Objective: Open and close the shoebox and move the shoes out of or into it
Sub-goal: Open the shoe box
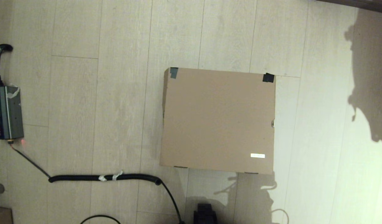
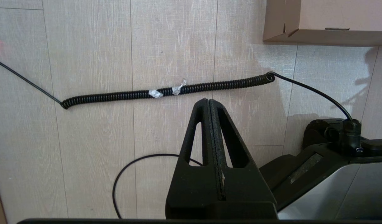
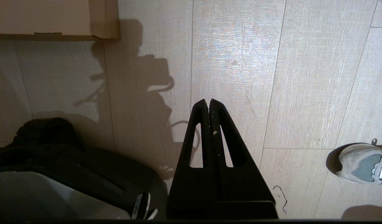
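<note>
Head view — shoebox (image 1: 218,119) closed; coiled cable (image 1: 105,177) beside it.

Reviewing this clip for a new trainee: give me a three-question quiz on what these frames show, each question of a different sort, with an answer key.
1. True or false: the shoebox has its lid shut.
2. Multiple choice: the left gripper hangs over A) the box lid, B) bare floor near the coiled cable, C) a shoe.
3. Fill in: the fingers of the right gripper are ____.

Key: 1 true. 2 B. 3 shut, holding nothing.
</note>
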